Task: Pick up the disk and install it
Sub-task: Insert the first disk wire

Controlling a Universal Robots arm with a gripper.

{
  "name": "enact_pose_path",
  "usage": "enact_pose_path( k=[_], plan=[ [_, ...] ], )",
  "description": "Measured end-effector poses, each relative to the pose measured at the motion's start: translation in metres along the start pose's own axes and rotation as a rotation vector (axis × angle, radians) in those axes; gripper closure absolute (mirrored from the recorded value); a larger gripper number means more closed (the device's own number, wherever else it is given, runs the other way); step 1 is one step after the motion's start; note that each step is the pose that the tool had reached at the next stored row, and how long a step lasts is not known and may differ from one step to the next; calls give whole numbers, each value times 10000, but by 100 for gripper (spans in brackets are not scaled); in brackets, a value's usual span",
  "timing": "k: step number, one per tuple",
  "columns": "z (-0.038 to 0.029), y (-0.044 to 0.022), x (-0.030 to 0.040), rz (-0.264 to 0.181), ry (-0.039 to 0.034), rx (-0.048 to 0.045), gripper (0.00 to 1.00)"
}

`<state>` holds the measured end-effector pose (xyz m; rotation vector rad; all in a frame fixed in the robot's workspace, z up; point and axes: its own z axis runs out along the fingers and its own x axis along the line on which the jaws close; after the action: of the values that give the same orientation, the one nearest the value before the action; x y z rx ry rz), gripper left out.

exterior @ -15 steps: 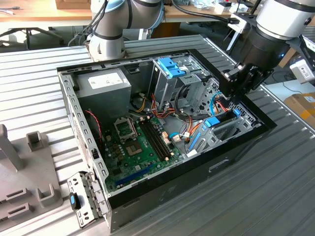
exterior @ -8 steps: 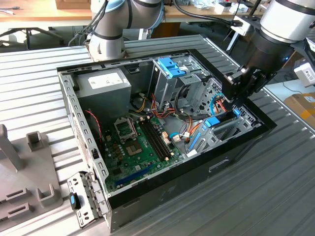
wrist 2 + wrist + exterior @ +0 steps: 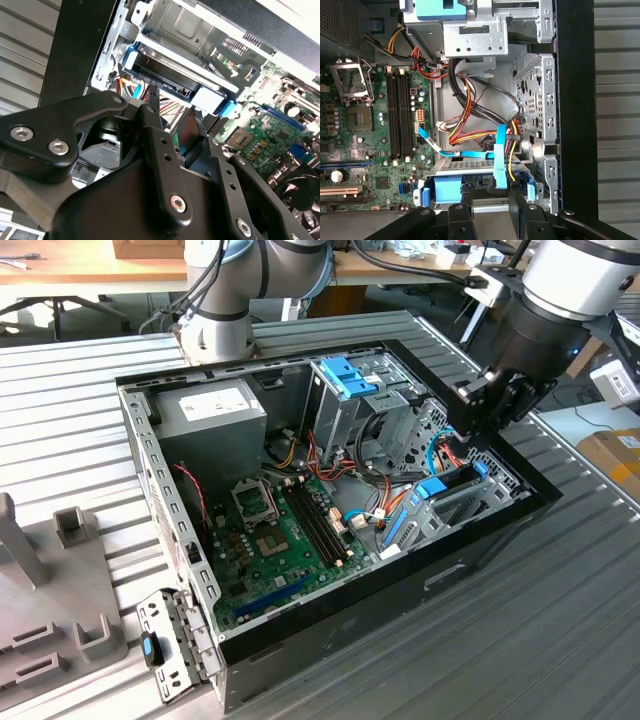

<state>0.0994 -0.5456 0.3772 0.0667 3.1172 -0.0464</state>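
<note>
Gripper (image 3: 478,412) hangs over the case (image 3: 250,635) corner at the exterior view's right, directly above the disk (image 3: 452,483). Disk sits in its bay beside the case wall, blue bracket (image 3: 451,191) showing, long axis running along that wall. In the first wrist view the fingers (image 3: 461,215) stand spread apart, holding nothing, tips just short of the disk's near edge, straddling its middle.

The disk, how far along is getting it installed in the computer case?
Placing looks done: the disk with its light-blue bracket already sits in the metal bay by the case wall. In hand: the gripper is right at its edge. Whether it is fully seated or released, I can't tell.
</note>
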Motion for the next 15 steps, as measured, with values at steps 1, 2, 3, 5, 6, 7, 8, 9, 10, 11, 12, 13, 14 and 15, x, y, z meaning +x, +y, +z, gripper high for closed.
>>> enact_pose_path(
  k=[1,2,3,5,6,7,8,9,10,11,12,13,14,15],
  plan=[
    [-1,19,-7,1,0,2,58],
    [-1,25,-17,1,0,1,58],
    [0,26,-29,1,0,0,58],
    [-5,27,-44,0,0,2,58],
    [-13,26,-44,2,0,1,58],
    [-16,27,-44,2,0,-2,58],
    [-24,28,-45,1,0,1,58],
    [-32,32,-45,2,0,2,58],
    [-40,35,-45,2,0,1,58],
    [-48,36,-45,3,0,0,58],
    [-50,36,-45,4,0,-1,58],
    [-50,36,-45,4,0,-3,58],
    [-50,36,-45,4,0,-2,58],
    [-51,37,-45,4,0,0,58]
  ],
)
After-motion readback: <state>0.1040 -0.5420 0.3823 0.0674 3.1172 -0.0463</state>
